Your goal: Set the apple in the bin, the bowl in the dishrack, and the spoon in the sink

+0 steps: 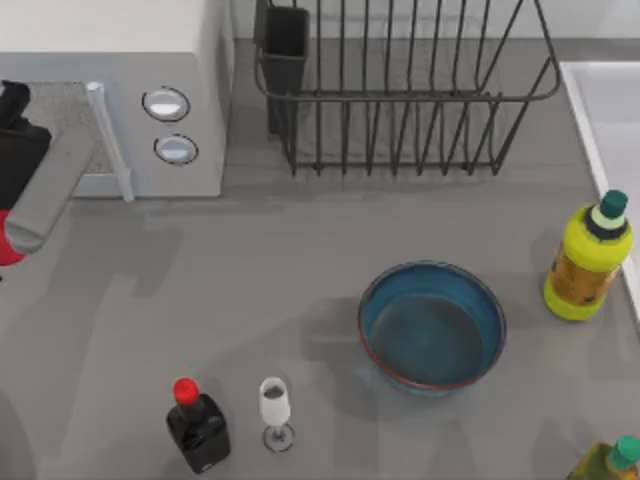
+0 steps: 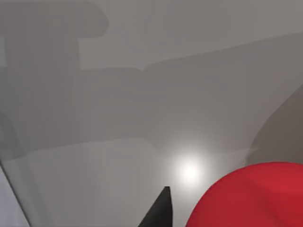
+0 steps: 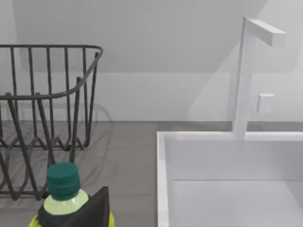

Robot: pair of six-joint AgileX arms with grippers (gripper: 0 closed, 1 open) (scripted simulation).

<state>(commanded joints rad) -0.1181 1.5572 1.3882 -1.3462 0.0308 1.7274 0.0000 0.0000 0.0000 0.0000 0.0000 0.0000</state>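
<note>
Top view: the left arm (image 1: 45, 190) reaches in at the left edge of the grey worktop (image 1: 270, 270), in front of the white microwave (image 1: 120, 90). A sliver of the red apple (image 1: 8, 250) shows at the arm's lower end, at the picture's left edge. The teal bowl (image 1: 432, 328) sits upright on the worktop, right of centre, empty. The black wire dishrack (image 1: 400, 100) stands at the back, its dark utensil cup (image 1: 284, 45) at its left corner. The pale sink (image 1: 605, 110) lies at the right edge. A yellow bottle (image 1: 588, 262) with a green cap stands just right of the bowl, near the sink's rim. A red-capped black bottle (image 1: 197, 425) and a small white glass (image 1: 275, 408) stand near the front, left of the bowl.

Left wrist view: the apple (image 2: 251, 196) sits close to the camera beside 1 dark fingertip (image 2: 158, 213) of the left end effector, above bare worktop. I cannot tell whether this end effector pinches it.

Right wrist view: 1 dark fingertip (image 3: 92, 210) of the right end effector overlaps the yellow bottle (image 3: 61, 194); the dishrack (image 3: 47, 118) and the sink (image 3: 232, 179) with its white tap (image 3: 246, 75) lie beyond. Its state I cannot tell.
</note>
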